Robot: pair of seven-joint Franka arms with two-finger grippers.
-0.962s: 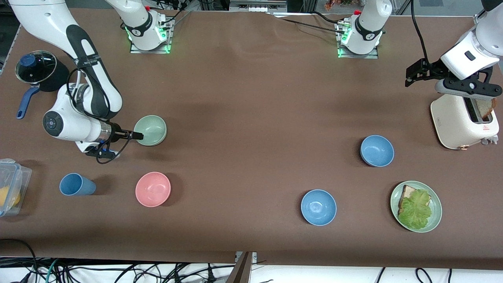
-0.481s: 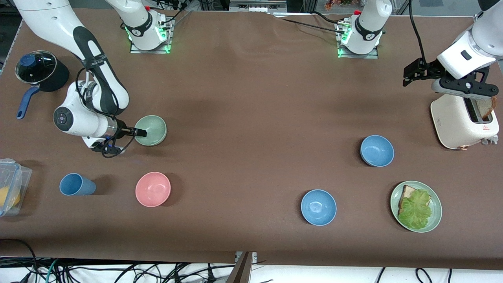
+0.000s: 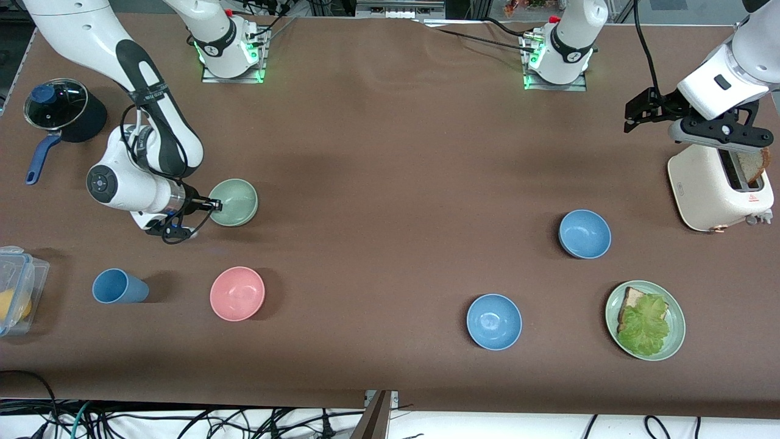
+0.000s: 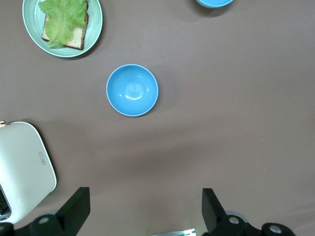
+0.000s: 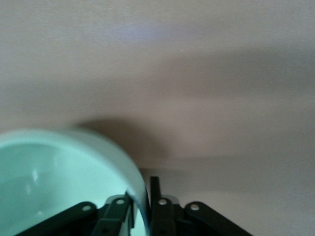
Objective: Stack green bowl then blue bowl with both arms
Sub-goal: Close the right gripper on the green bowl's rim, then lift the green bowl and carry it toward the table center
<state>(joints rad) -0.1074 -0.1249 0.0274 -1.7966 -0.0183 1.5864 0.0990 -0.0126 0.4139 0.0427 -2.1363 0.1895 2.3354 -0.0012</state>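
The green bowl [image 3: 236, 201] sits on the table toward the right arm's end. My right gripper [image 3: 214, 206] is at its rim on the side toward the right arm's end. In the right wrist view my right gripper [image 5: 142, 199] is shut on the green bowl's [image 5: 59, 182] rim, one finger inside and one outside. Two blue bowls stand toward the left arm's end, one [image 3: 584, 233] farther from the front camera than the other [image 3: 494, 321]. My left gripper [image 3: 722, 135] is open, up over the toaster. The left wrist view shows my left gripper [image 4: 142, 209] empty, with a blue bowl [image 4: 132, 90] on the table below.
A pink bowl [image 3: 237, 293] and a blue cup [image 3: 119, 286] lie nearer the front camera than the green bowl. A black pot [image 3: 61, 110] and a clear box [image 3: 18, 289] are at the right arm's end. A toaster [image 3: 719, 183] and a green plate with lettuce [image 3: 645, 320] are at the left arm's end.
The right arm's wrist has swung in toward the green bowl and its gripper has settled on the rim. The bowl has not moved. The left gripper has drifted slightly.
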